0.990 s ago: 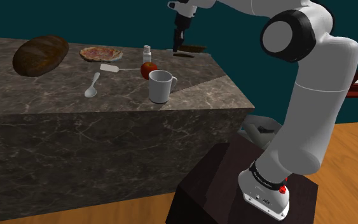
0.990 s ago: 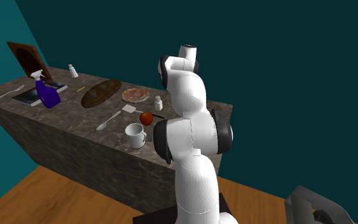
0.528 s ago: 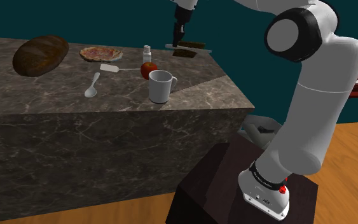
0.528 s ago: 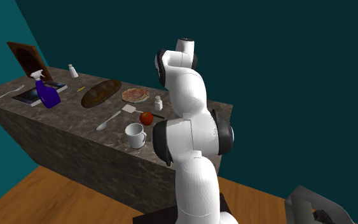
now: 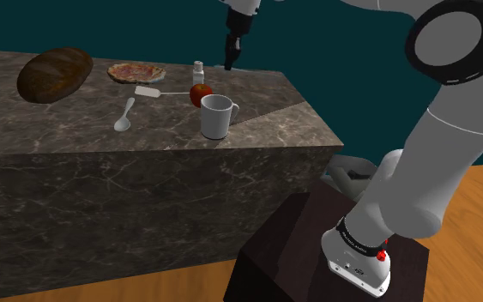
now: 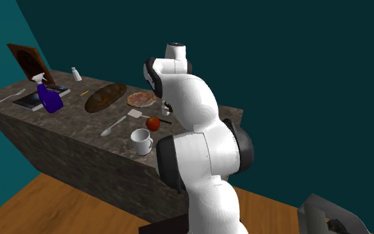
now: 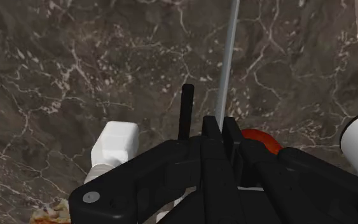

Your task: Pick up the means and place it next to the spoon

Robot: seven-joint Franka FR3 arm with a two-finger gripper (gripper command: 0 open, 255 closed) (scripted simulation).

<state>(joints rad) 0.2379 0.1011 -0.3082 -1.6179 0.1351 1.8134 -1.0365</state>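
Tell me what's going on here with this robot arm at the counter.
The white arm's gripper holds a thin knife, jaws shut on its grey blade, lifted above the marble counter near the small white bottle and the red apple. The spoon lies further toward the shoulder view's left. The knife has not yet been set down beside it.

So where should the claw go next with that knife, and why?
Probably sideways toward the spoon, well above the counter. The claw is shut on the knife over the counter's far edge, by the white shaker, and the apple and spatula lie between it and the spoon.
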